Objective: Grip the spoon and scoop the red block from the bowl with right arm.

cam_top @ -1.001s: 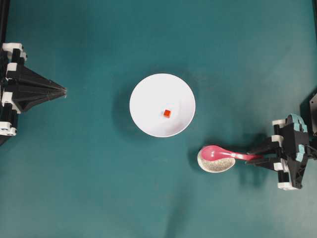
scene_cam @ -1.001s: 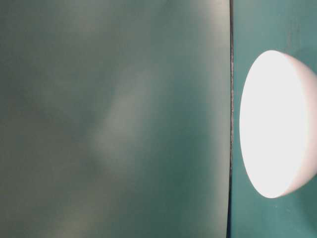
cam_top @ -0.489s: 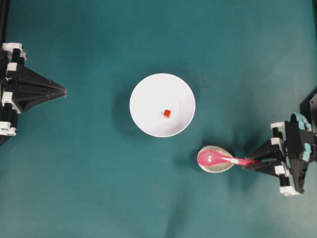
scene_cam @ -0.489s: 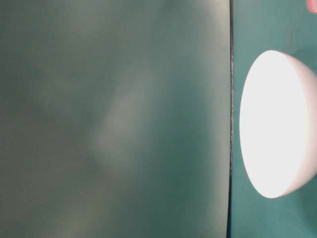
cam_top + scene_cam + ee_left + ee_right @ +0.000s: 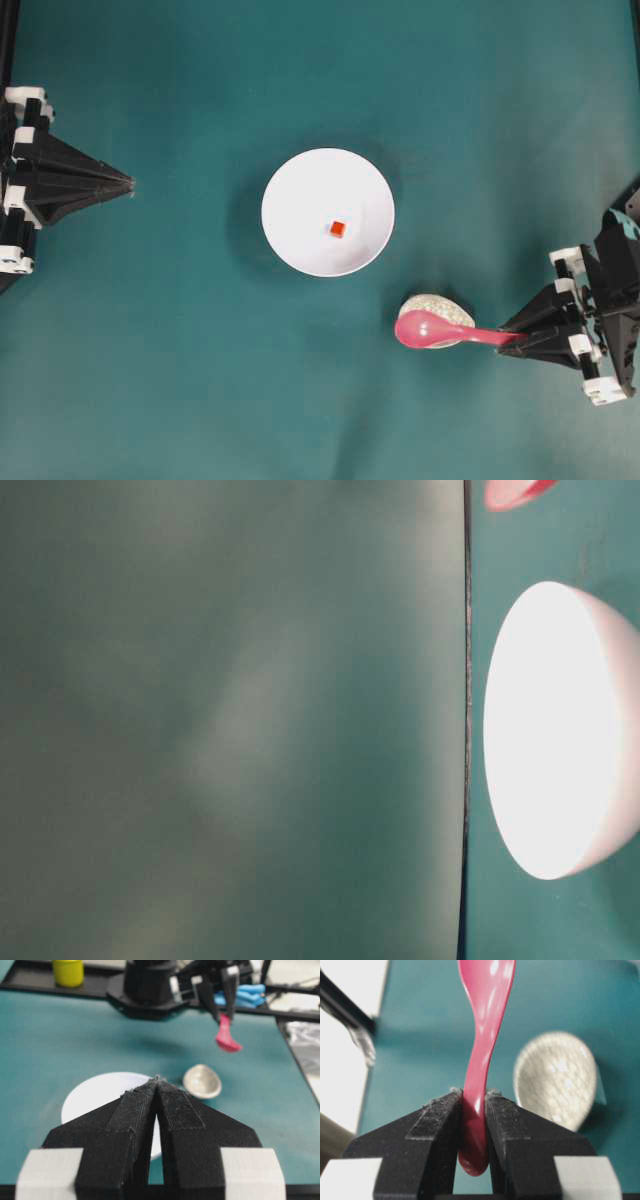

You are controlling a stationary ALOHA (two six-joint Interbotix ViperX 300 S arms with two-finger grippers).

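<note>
Overhead and wrist views, 1 moment of the scooping task. I am gripping the spoon point(image 5: 445, 332) by the end of its handle with my right gripper point(image 5: 512, 340); in the right wrist view the 2 jaws are pinching the pink handle point(image 5: 475, 1125) from both sides, with the handle's tip poking out just behind the pads. My left gripper point(image 5: 128, 183) is resting near the left edge of the table point(image 5: 180, 380), its jaws pressed together and carrying nothing.

Progress: step 1, taking hold of the spoon, is looking complete. In the left wrist view the spoon point(image 5: 227, 1037) is hanging clear of the table, above and apart from the speckled dish point(image 5: 201, 1081). Step 2 is not yet begun: the red block point(image 5: 337, 229) is lying inside the bowl point(image 5: 290, 190), slightly right of the bowl's middle, and the scoop is empty as far as I am able to tell.

Position and axis: the spoon is sitting towards the lower right part of the table, between the bowl and the right edge. From overhead its long axis is running almost parallel to the front edge, with the handle towards the right edge and the scoop towards the left, overlapping the speckled dish point(image 5: 440, 305). In the left wrist view the scoop end is drooping below the handle. The bowl is lying up and left of the scoop, well apart.
</note>
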